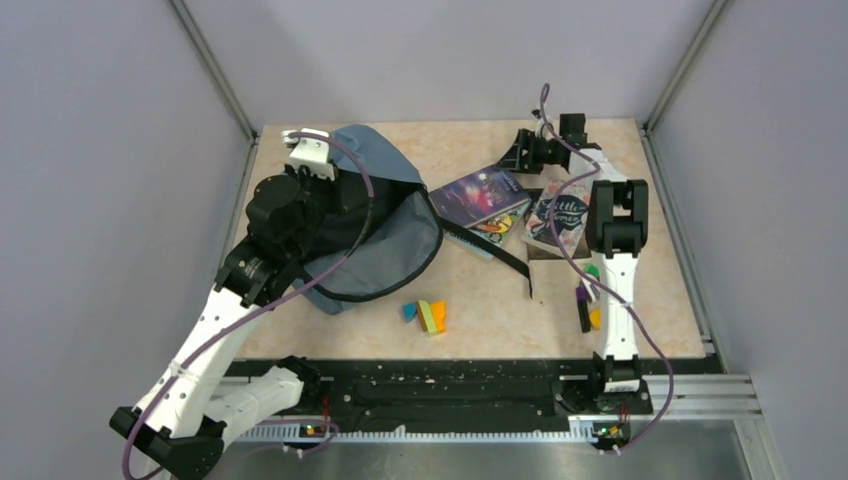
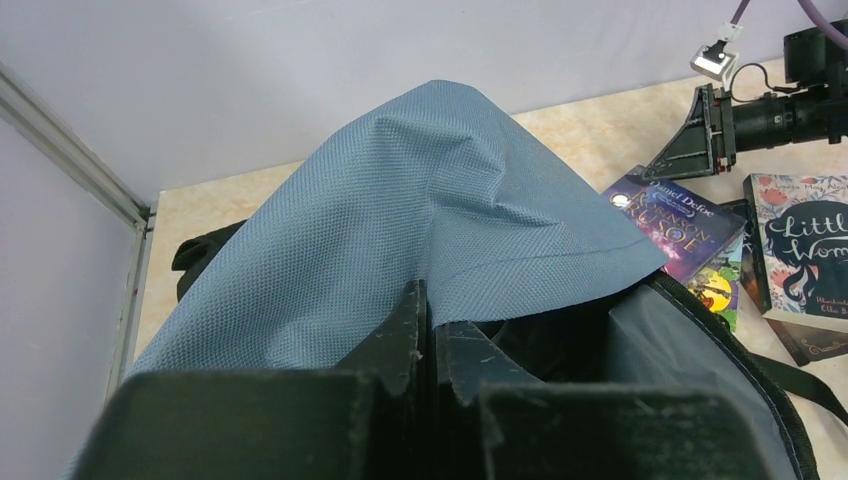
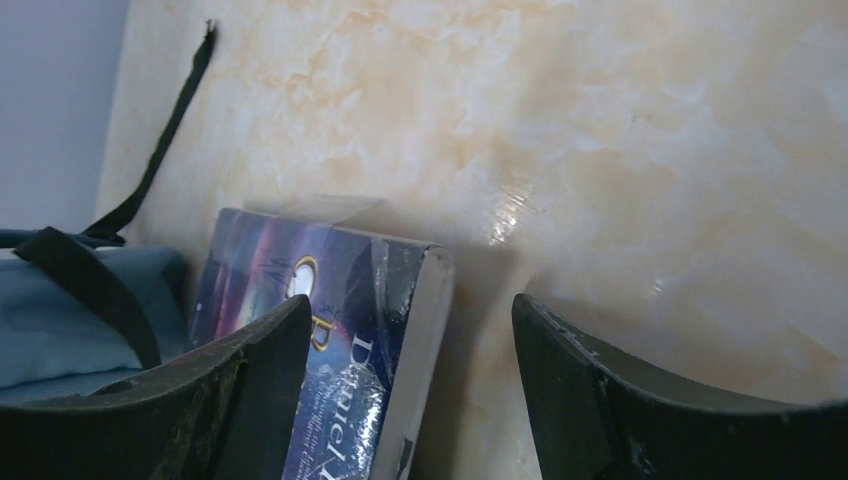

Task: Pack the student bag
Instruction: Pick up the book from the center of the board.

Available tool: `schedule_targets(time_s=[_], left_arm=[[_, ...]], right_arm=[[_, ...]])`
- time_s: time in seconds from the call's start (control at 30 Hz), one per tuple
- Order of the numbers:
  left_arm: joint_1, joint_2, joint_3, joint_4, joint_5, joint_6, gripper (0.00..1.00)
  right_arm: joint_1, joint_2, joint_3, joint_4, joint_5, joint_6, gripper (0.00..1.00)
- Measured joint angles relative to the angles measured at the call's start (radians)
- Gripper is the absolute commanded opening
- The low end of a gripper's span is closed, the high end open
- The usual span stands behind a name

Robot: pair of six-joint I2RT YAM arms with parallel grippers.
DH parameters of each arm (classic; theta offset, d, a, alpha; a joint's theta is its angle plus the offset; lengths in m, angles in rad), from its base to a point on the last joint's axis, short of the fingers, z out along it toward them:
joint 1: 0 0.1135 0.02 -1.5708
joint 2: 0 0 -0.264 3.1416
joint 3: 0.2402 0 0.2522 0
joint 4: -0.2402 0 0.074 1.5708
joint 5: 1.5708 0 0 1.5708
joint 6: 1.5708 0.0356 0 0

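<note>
**Slate-blue student bag (image 1: 385,255) held open, a book lined up for pickup**

The student bag lies on the left half of the marble-patterned tabletop (image 1: 480,300), its dark mouth facing right toward the books. The left pincer (image 2: 428,315) is closed tight on the bag's upper flap, lifting the fabric into a peak so the opening gapes. Just beside the mouth lies a purple paperback (image 1: 480,195), with a black strap (image 1: 505,255) running out beside it. A second book (image 1: 558,218) with pale lettering sits just to its right. The right pincer (image 3: 410,310) hovers low at the purple paperback's far end, jaws wide apart and holding nothing, the book's corner between them. A few coloured blocks (image 1: 427,316) lie nearer the arms.

The step in hand looks like picking up a first book, though the bag's inside is mostly hidden. The next move likely calls for settling over the book's edge, closing firmly, then carrying it left under the lifted flap without snagging the strap.
</note>
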State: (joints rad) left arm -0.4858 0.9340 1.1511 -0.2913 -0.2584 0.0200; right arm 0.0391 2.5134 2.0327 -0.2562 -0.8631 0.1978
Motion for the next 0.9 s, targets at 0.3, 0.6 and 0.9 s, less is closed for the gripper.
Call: schedule_targets(time_s=[0.3,0.6,0.9], left_arm=[[0.003,0.0,0.0,0.0,0.008,0.0,0.0],[0.005,0.0,0.0,0.0,0.008,0.0,0.0],[0.005,-0.005,-0.002,0.0,0.008,0.0,0.0]], right_arm=[[0.019,0.077,0.068,-0.021,-0.18,0.076,0.61],[0.036,0.125,0.095,-0.024,-0.227,0.175,0.22],[0.035,0.096,0.038,0.014,-0.229,0.336,0.0]])
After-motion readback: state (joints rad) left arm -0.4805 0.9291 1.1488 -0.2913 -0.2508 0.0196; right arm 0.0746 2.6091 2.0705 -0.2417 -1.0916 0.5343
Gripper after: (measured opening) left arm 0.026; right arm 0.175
